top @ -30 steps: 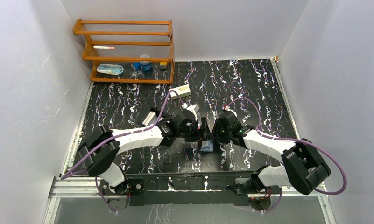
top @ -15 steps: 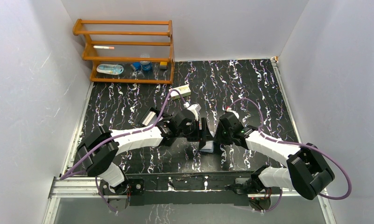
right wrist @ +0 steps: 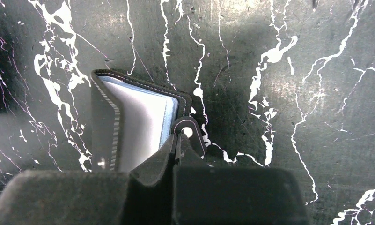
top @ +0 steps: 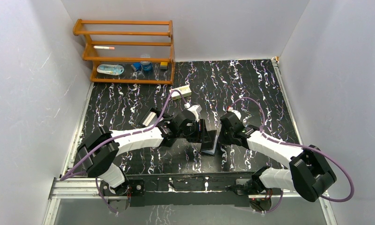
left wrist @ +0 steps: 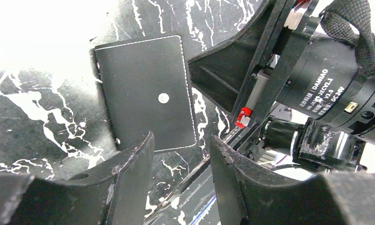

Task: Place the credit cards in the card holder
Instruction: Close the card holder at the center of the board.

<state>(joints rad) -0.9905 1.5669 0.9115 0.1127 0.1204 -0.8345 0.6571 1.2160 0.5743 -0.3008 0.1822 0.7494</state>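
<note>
A black worktop (top: 251, 84) veined in white, enclosed by plain white walls, carries the work. The small, flat, black stitched card holder (top: 209, 143) lies at centre between both arms, partly folded open. The right tool (right wrist: 178, 140) is pressed together on its snap tab (right wrist: 187, 132). The left tool (left wrist: 181, 140) stands spread over the outer cover, gripping nothing. The pale inner leaf (right wrist: 143, 122) may be sleeve or card; the view does not settle it. Expect a light, floppy item: hold a stitched edge, not the glossy lining.

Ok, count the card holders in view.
1. The card holder lies half-open on the table, its cover pinched by the right end effector. Another could be hidden from these views.
</note>
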